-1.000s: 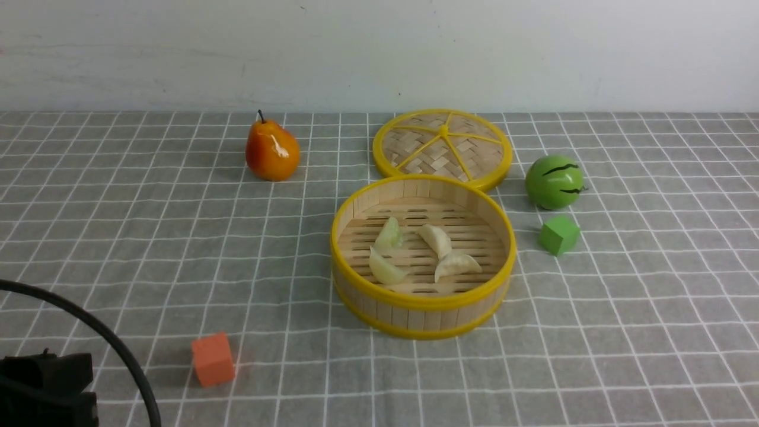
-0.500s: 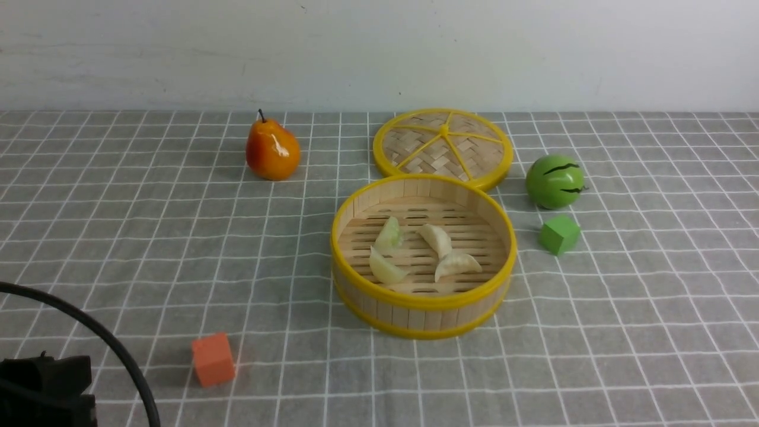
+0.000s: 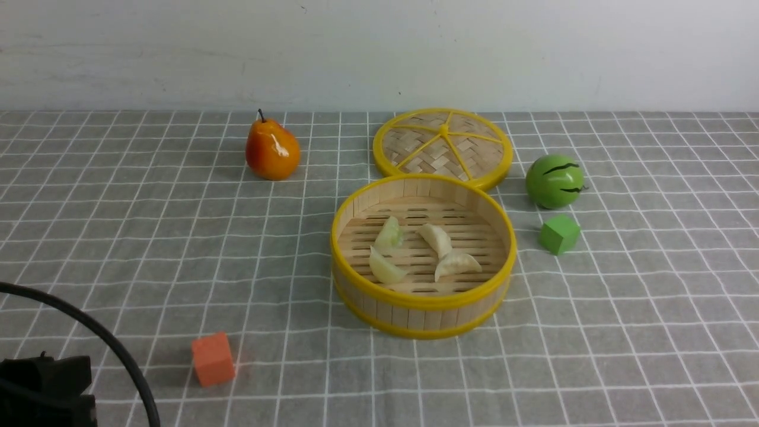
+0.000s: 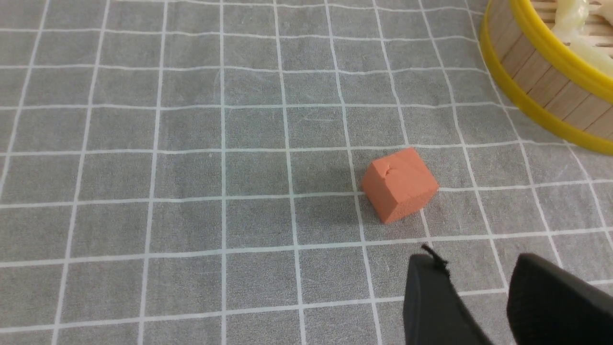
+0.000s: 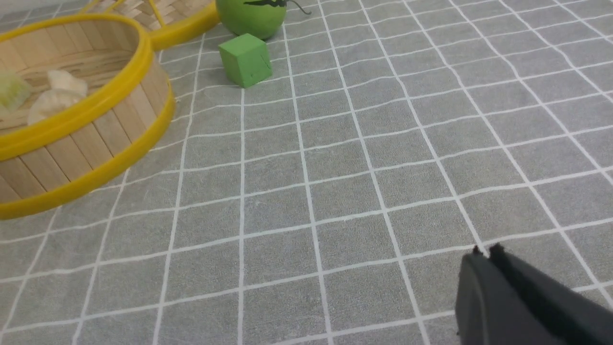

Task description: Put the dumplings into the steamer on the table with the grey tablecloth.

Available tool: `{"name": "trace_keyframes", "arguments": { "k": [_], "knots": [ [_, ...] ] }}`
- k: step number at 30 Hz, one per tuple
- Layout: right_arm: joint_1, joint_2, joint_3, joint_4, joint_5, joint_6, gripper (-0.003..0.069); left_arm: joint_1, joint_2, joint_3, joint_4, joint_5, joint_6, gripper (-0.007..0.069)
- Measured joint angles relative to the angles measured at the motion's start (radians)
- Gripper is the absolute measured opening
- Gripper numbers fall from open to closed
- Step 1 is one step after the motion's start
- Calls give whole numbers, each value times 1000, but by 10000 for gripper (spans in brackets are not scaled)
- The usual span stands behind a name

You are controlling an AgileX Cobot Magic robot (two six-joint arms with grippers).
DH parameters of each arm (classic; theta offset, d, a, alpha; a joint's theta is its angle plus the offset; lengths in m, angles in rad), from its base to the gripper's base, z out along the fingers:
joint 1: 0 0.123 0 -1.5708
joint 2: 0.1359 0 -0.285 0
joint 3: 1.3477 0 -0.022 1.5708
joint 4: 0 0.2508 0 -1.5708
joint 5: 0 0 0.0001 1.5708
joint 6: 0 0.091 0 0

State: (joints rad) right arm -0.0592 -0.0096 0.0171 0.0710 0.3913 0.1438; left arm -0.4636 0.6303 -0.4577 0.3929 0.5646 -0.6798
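Observation:
The round bamboo steamer (image 3: 415, 301) stands upright mid-table on the grey tablecloth (image 3: 178, 237). Several dumplings (image 3: 437, 238) lie on its slatted floor, pale green ones (image 3: 389, 234) on the left and cream ones on the right. In the left wrist view my left gripper (image 4: 474, 261) hovers open and empty over the cloth, just short of an orange cube (image 4: 400, 184), with the steamer's wall (image 4: 541, 91) further off. My right gripper (image 5: 484, 253) is shut on nothing above bare cloth, well away from the steamer (image 5: 96, 139). It is outside the front view.
The flat woven lid (image 3: 442, 145) lies behind the steamer. A pear (image 3: 272, 150) stands at the back left. A green striped ball (image 3: 554, 181) and a green cube (image 3: 558, 234) sit to the steamer's right. The orange cube (image 3: 213, 359) and a black cable (image 3: 107, 341) are at the front left.
The left arm's black housing is still in the bottom-left corner of the front view. Only my right gripper has moved, down and across, outside the front view.

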Motion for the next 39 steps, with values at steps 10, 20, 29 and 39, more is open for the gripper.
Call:
{"name": "trace_keyframes", "arguments": {
  "k": [10, 20, 29, 39],
  "knots": [
    [-1, 0, 0, 0, 1, 0, 10, 0, -136, 108, 1, -36, 0, 237],
    [-1, -1, 0, -3, 1, 0, 17, 238, -639, 337, 4, -331, -18, 237],
    [-1, -1, 0, -3, 3, 0, 30, 472, -641, 481, -14, -712, 242, 101],
    [-1, -1, 0, -3, 3, 0, 41, 474, -641, 489, -351, -213, 428, -14]
  ]
}}
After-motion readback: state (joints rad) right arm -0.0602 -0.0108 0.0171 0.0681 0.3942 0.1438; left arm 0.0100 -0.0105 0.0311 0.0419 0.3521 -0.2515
